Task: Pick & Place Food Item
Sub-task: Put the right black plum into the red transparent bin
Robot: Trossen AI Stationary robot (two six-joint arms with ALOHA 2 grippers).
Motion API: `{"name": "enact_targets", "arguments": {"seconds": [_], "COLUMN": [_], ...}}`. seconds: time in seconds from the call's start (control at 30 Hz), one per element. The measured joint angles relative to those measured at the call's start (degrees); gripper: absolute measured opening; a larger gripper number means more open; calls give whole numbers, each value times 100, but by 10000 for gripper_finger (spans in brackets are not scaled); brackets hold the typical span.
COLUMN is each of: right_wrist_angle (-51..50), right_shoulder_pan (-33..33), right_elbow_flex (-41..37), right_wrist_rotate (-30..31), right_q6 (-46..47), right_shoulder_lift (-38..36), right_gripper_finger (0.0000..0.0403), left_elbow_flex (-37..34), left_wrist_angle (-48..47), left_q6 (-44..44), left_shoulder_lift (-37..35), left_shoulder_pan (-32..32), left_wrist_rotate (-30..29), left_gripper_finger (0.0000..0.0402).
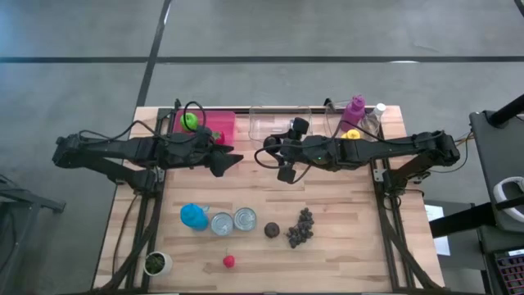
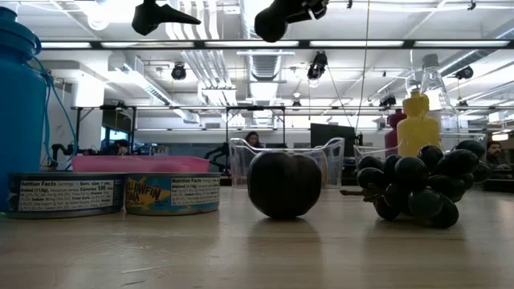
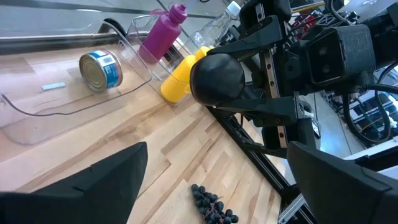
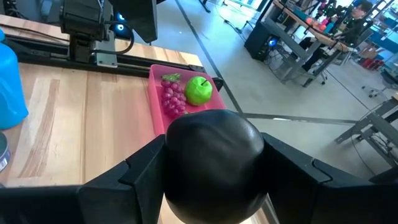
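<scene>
My right gripper (image 4: 212,158) hangs above the middle of the table, shut on a dark round plum (image 3: 217,78). My left gripper (image 1: 230,161) faces it from the left, open, with nothing between its fingers. The two fingertips stand a short way apart. Behind the left gripper, at the far edge, a pink tray (image 1: 223,123) holds a green apple (image 4: 199,90) and red grapes (image 4: 172,96). A second dark plum (image 2: 283,185) and a bunch of dark grapes (image 2: 418,189) rest on the table near the front. My right gripper pinches the plum between its two fingers, one on each of two opposite sides (image 4: 171,155). The fingers (image 4: 134,171) come from the table's right, slanting a little downward. The plum is lifted well clear of the table.
A clear bin (image 3: 74,106) with a can (image 3: 99,70) stands at the far edge, with magenta (image 1: 354,109), yellow (image 1: 350,133) and clear bottles to its right. Near the front are a blue bottle (image 1: 194,216), two cans (image 1: 233,221), a red fruit (image 1: 229,261) and a small pot (image 1: 155,262).
</scene>
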Motion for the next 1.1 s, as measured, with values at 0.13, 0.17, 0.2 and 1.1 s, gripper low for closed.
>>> {"name": "enact_targets", "arguments": {"seconds": [0.13, 0.17, 0.2, 1.1], "right_wrist_angle": [0, 0, 0, 251], "right_shoulder_pan": [0, 0, 0, 0], "right_elbow_flex": [0, 0, 0, 169], "right_wrist_rotate": [-1, 0, -1, -195], "right_q6": [-1, 0, 0, -109], "right_shoulder_lift": [0, 0, 0, 633], "right_gripper_finger": [216, 216, 216, 216], "left_elbow_flex": [0, 0, 0, 84], "left_wrist_angle": [0, -2, -2, 328], "left_q6": [1, 0, 1, 4], "left_shoulder_lift": [0, 0, 0, 484], "left_shoulder_pan": [-2, -2, -1, 103], "left_wrist_rotate": [0, 0, -1, -111], "left_gripper_finger": [395, 395, 396, 395]}}
